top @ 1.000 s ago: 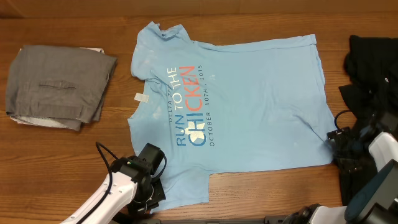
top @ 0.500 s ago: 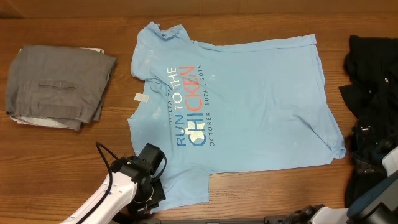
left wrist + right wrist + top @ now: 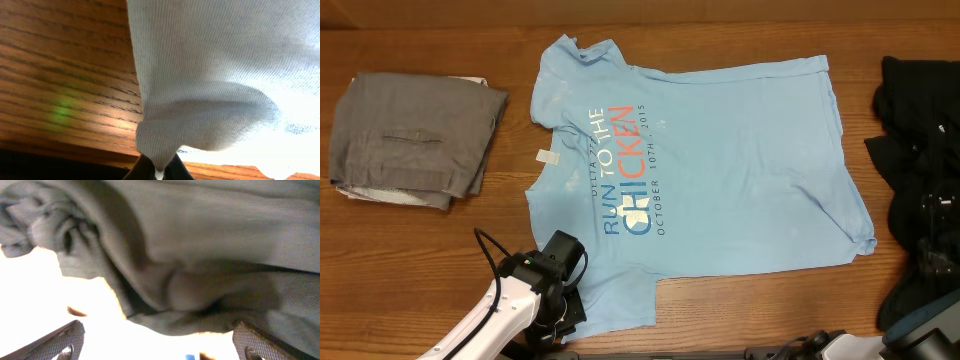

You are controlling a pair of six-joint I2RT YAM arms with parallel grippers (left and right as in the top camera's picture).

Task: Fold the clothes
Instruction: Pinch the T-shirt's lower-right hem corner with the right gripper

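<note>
Closest to me, my left gripper (image 3: 159, 171) is pinched shut on a bunched edge of the light blue T-shirt (image 3: 720, 170). From overhead, that edge is the near sleeve (image 3: 615, 300), at the corner nearest the left arm. My right gripper (image 3: 157, 330) stands wide apart with nothing between its fingers, and dark cloth fills its wrist view. It sits at the right edge of the desk (image 3: 440, 250), off past the shirt's hem.

The shirt lies flat, print up, in the middle of the desk. Its long axis runs across me, collar to my left and hem to my right, so from the left gripper its body stretches away and rightward. I judge the fold turns on carrying that near sleeve away from me across the print, and the left arm is the nearer one.

Farther off, a folded grey garment (image 3: 415, 140) rests at far left, and a heap of black clothes (image 3: 920, 100) at far right, both clear of the shirt.
</note>
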